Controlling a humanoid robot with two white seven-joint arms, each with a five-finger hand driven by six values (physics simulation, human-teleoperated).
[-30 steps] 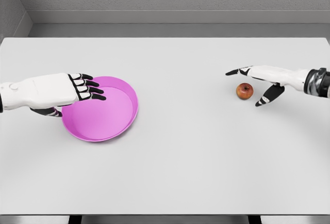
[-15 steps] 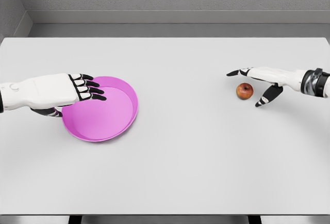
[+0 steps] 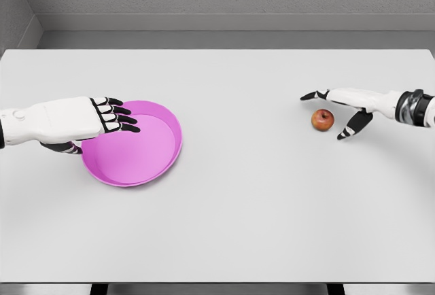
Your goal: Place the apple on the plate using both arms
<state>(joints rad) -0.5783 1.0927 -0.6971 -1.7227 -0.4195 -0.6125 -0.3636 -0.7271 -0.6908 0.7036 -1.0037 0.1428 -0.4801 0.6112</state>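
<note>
Apple (image 3: 323, 119): on the desk (image 3: 272, 206), right side, well apart from the plate (image 3: 146, 159); not lifted.
Right hand (image 3: 343, 108): fingers spread, arched over the apple, no grasp visible.
Left hand (image 3: 75, 119): at the plate's left rim, fingers over the rim, thumb beneath it; not gripping it.
Progress: early. Grasp, carry and placement remain.

A smooth, matt pink plastic-looking plate (image 3: 146, 166) and a faintly glossy red-brown apple (image 3: 323, 119) lie on a matt white table (image 3: 258, 206).
</note>
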